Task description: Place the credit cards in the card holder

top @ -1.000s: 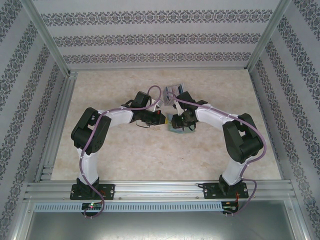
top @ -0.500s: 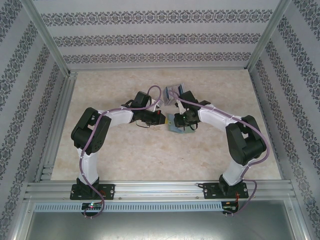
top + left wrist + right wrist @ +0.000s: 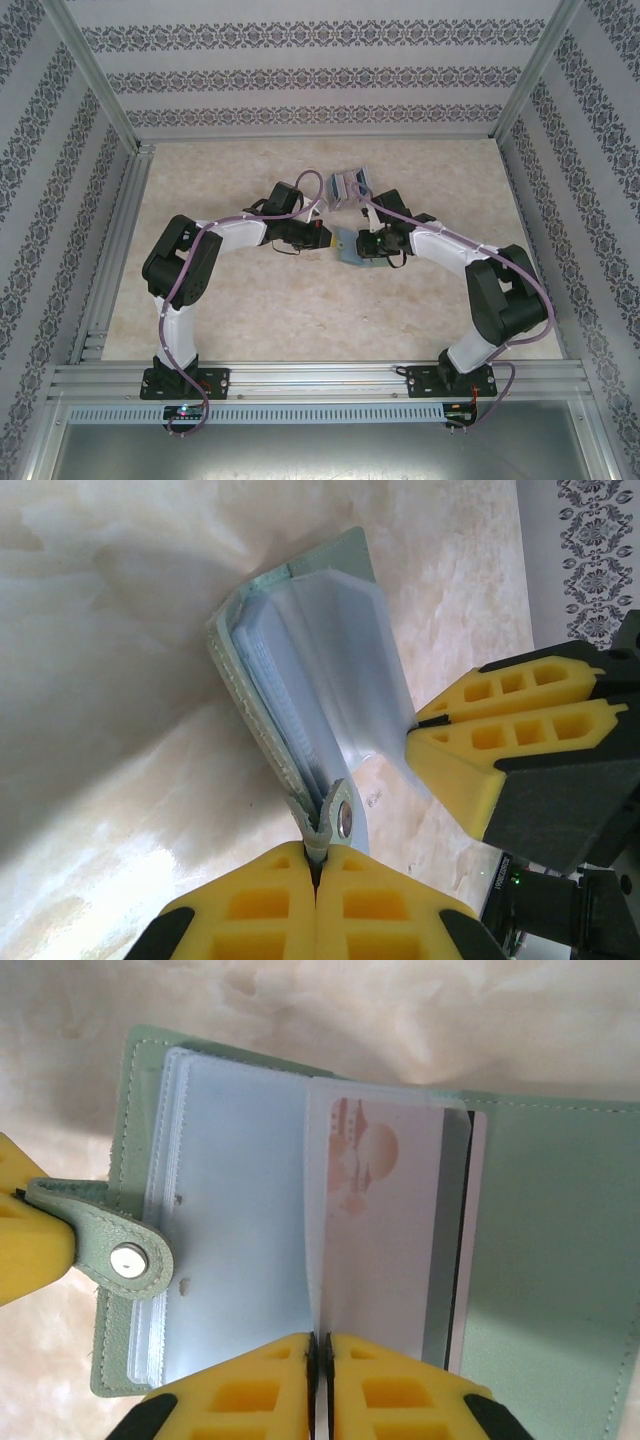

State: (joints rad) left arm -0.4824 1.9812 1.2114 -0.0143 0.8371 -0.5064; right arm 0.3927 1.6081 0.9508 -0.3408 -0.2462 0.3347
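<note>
I read the card holder (image 3: 560, 1260) as matt grey-green leather-like material, finely grained, with stitching along its edges. Its strap (image 3: 90, 1230) carries a shiny metal snap (image 3: 125, 1257). Inside the holder the plastic sleeves (image 3: 240, 1210) look clear, smooth and glossy; one covers a slick printed credit card (image 3: 370, 1260). The right gripper (image 3: 320, 1345) at the holder has yellow fingers (image 3: 400, 1390) of matt, pocketed plastic. Under the holder the table (image 3: 250, 300) is smooth, marble-patterned and faintly shiny.

left pincer (image 3: 322, 238), right pincer (image 3: 366, 243) both at card holder (image 3: 347, 253); credit cards (image 3: 347, 186) just beyond, apart.
</note>
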